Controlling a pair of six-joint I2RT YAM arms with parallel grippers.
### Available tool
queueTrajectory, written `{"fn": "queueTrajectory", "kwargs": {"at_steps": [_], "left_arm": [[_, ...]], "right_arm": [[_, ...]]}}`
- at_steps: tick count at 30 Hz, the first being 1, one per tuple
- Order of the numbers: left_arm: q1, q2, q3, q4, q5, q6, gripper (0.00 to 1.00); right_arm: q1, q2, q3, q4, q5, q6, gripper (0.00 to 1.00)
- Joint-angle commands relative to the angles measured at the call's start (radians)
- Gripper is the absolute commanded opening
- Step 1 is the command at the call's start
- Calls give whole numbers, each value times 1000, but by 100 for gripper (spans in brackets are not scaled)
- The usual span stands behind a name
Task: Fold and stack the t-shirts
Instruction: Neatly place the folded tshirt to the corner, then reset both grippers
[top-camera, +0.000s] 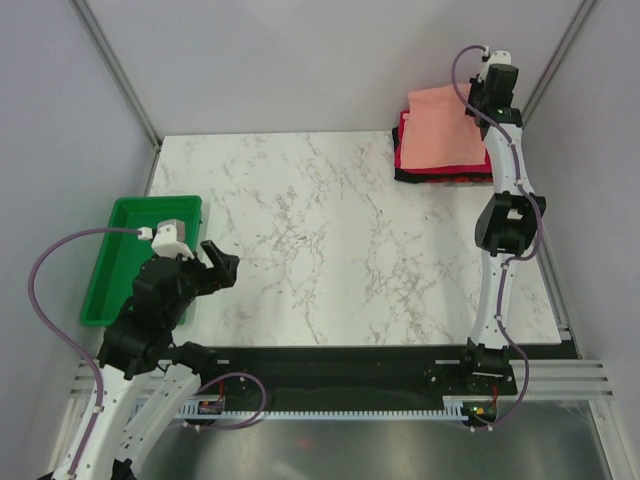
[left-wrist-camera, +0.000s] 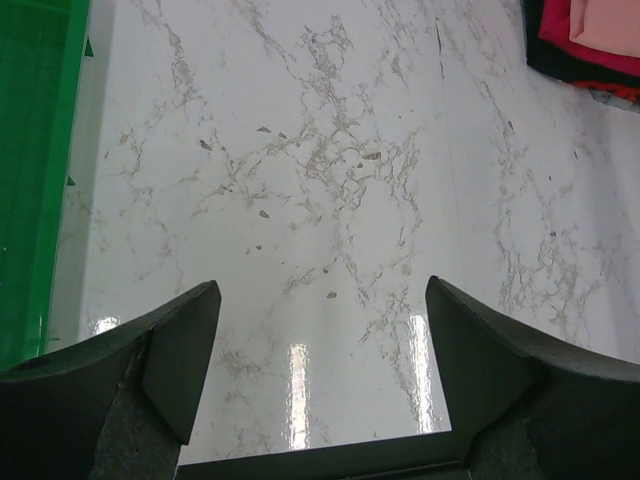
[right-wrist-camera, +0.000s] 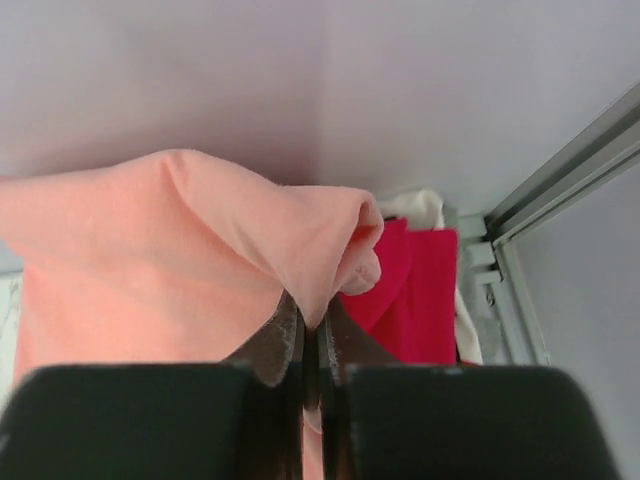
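Observation:
A folded salmon-pink t-shirt (top-camera: 440, 130) lies on top of a stack of t-shirts at the table's far right corner, over a crimson red one (top-camera: 404, 134) and a black one (top-camera: 440, 177). My right gripper (right-wrist-camera: 312, 325) is shut on the far right corner of the salmon-pink t-shirt (right-wrist-camera: 150, 260), pinching a raised fold; the crimson red t-shirt (right-wrist-camera: 420, 290) shows beneath it. My left gripper (left-wrist-camera: 318, 310) hangs open over bare marble near the left front, holding nothing. The stack (left-wrist-camera: 590, 45) appears in the top right corner of the left wrist view.
A green plastic tray (top-camera: 118, 255) sits at the table's left edge, beside my left arm; its wall (left-wrist-camera: 35, 170) fills the left side of the left wrist view. Metal frame posts and grey walls close in behind the stack (right-wrist-camera: 560, 180).

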Motion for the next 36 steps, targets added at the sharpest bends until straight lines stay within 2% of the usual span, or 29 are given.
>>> {"fn": "queueTrajectory", "kwargs": {"at_steps": [1,2,3,4,5,7,12,14,18,19,21,22,26,27,30,31,36], "left_arm": [[4,14,-2,38,-13,35,91],[4,17,-4,38,-12,35,93],[4,16,-4,38,-8,34,93],[3,16,-4,38,-8,34,93],[4,16,-6,37,-8,35,94],[4,8,-4,38,-8,34,95],[4,-7,-4,38,-10,35,97],[4,-15,-6,37,-12,34,97],[6,-32,-4,40,-13,37,98],[6,-38,-6,38,-13,37,98],[6,-41,-4,38,-19,35,98],[6,-44,-4,38,-19,37,98],[6,-36,-7,38,-15,35,98],[7,-35,-6,38,-15,37,98],[6,-35,-6,38,-13,37,98],[6,-36,-6,38,-13,37,98],[7,-16,-25,47,-38,38,100]], "right_arm": [[-16,1,-23,312,119,-44,9],[-15,16,-34,346,165,-42,57],[-12,27,-28,371,201,-45,87],[1,37,8,366,253,-48,98],[7,36,22,354,341,-48,98],[21,-11,-22,336,384,-15,98],[48,-329,-230,345,444,81,98],[64,-442,-255,308,420,120,98],[102,-625,-292,122,302,180,98],[160,-666,-356,94,264,203,98],[200,-800,-449,35,198,272,98],[229,-844,-575,31,170,307,98],[330,-1108,-891,29,53,416,98],[350,-1149,-1010,17,50,445,98],[418,-1320,-1183,12,21,484,98],[439,-1405,-1285,11,24,507,98],[446,-1636,-1558,-57,31,530,98]]}}
